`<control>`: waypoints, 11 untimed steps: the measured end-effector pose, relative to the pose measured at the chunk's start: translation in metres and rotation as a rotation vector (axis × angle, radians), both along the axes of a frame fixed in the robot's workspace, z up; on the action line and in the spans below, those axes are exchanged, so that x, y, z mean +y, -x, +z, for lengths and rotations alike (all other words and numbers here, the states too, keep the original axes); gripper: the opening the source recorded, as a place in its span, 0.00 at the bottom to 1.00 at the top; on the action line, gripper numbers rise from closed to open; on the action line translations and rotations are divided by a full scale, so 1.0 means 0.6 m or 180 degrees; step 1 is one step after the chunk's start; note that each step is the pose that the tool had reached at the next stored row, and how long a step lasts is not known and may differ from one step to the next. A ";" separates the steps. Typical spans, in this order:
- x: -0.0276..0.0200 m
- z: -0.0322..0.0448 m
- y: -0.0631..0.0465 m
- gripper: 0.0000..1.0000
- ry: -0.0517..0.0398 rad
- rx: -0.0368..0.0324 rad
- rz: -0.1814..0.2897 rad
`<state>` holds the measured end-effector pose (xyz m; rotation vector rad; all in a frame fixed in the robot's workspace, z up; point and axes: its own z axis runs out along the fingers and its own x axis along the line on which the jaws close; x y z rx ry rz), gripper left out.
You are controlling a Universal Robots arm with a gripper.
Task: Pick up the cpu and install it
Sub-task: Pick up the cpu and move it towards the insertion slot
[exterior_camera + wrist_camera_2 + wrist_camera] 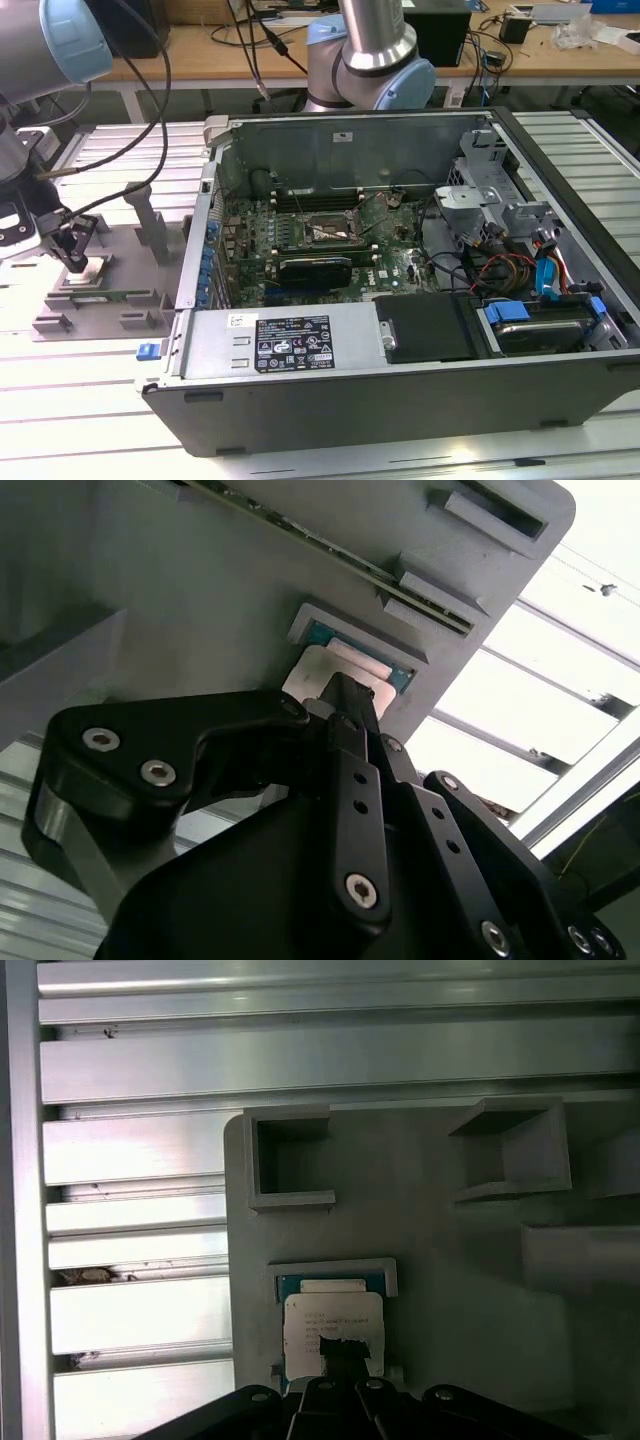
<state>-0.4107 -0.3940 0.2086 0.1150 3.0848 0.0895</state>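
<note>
Pickup stage at the grey fixture plate, lying on the slatted tabletop at the exterior view's left, just beside the open computer case. Hanging low near the plate's edge farthest from the case: gripper, with fingertips drawn together and touching the silver top of the cpu. Sitting in a shallow framed recess of the plate, apparently level; not actually being pinched. Lying uncovered inside the case, well apart: the motherboard socket. Risking, in judgement, a slip or tilt, owing to so narrow a contact near one edge of the chip. Risking also a snag on the recess frame, dropping the chip back onto the plate.
</note>
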 end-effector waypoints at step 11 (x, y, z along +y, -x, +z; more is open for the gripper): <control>0.0000 0.000 0.000 0.55 0.0000 0.0000 0.0000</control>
